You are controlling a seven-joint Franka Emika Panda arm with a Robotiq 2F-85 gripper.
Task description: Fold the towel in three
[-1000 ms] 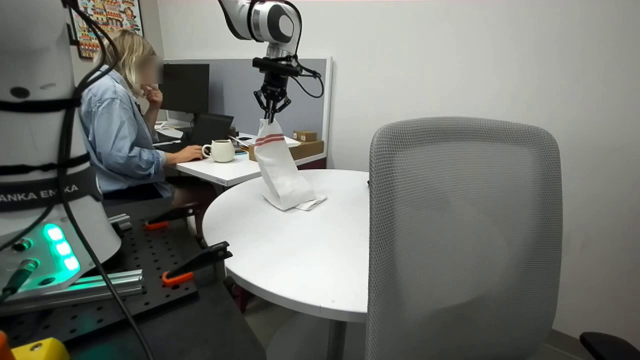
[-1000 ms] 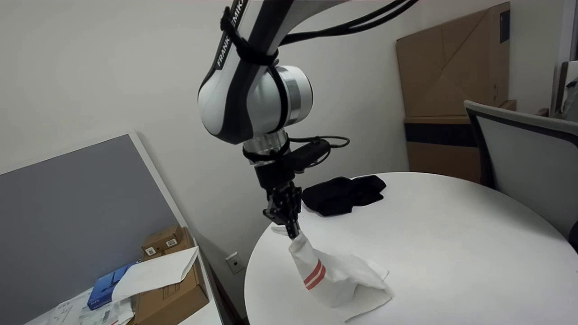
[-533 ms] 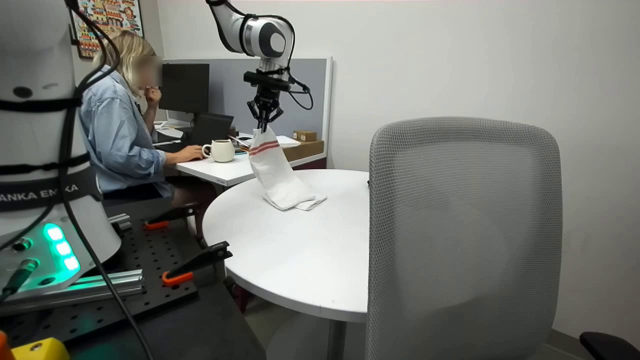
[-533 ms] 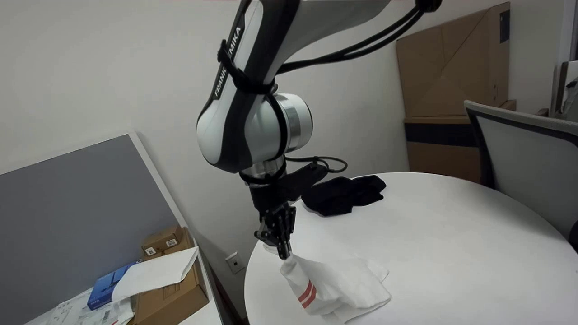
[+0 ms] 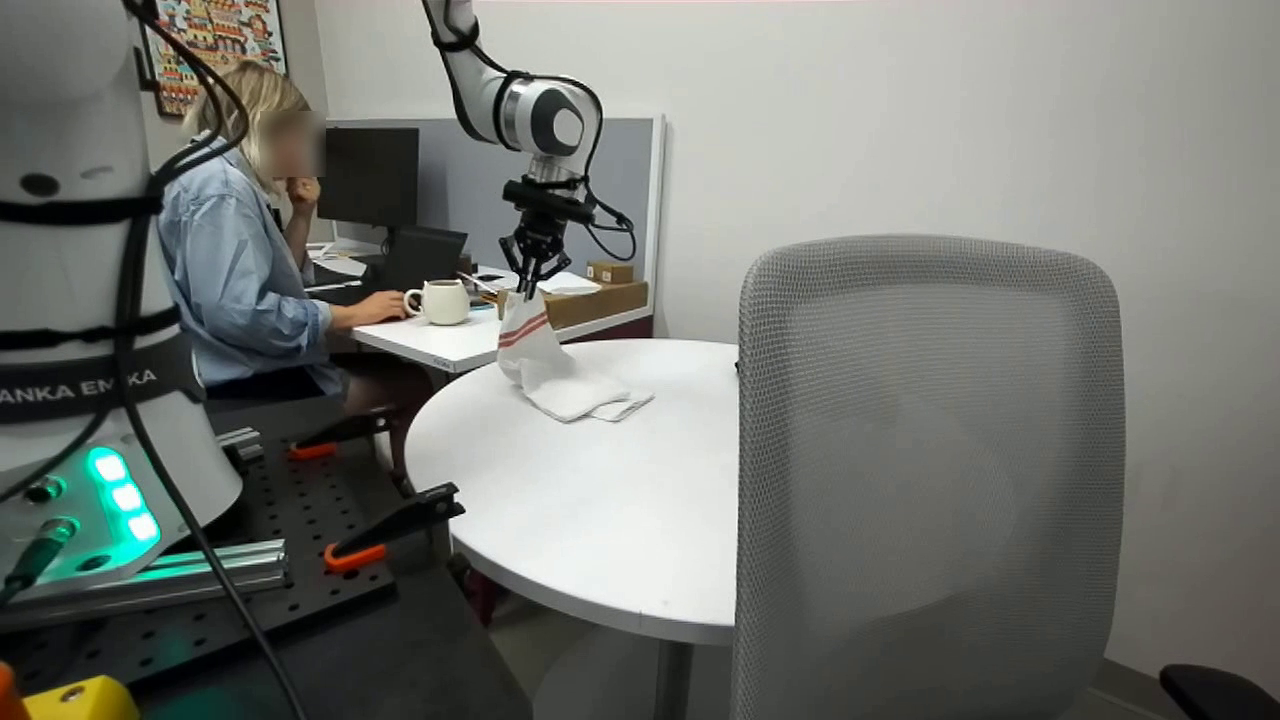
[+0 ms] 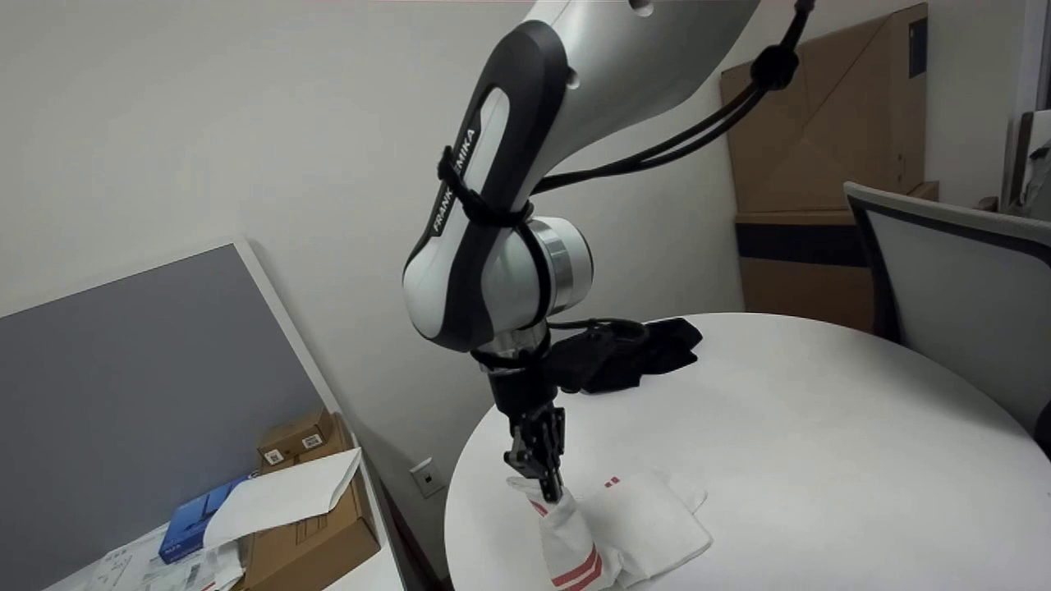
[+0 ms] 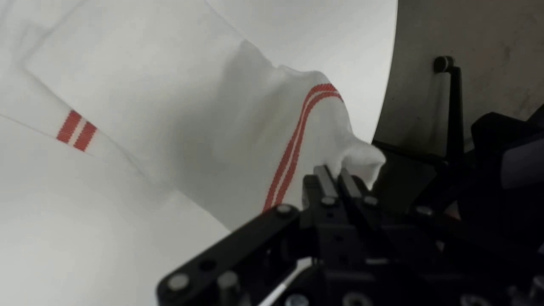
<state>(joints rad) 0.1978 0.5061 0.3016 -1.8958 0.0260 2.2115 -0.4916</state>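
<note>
The towel is a thin white cloth with double red stripes. It shows in both exterior views (image 5: pixel 565 388) (image 6: pixel 649 529) and in the wrist view (image 7: pixel 148 89). Part of it lies flat and layered on the round white table (image 5: pixel 600 520). Its striped end rises in a bent fold to my gripper (image 5: pixel 527 291). The gripper points down and is shut on that end, holding it above the table near its edge; it also shows in an exterior view (image 6: pixel 552 494). In the wrist view, a bunched bit of cloth sticks out past the fingertips (image 7: pixel 334 173).
A black cloth (image 6: pixel 628 357) lies at the table's far side. A grey mesh chair (image 5: pixel 930 450) stands against the table. A person sits at a desk (image 5: pixel 450 345) with a white mug (image 5: pixel 440 302) and cardboard boxes (image 5: pixel 600 303) beside the table.
My gripper has moved down, lowering the towel's striped end towards the table. The lifted part is shorter and more bent. The flat part has stayed in place.
</note>
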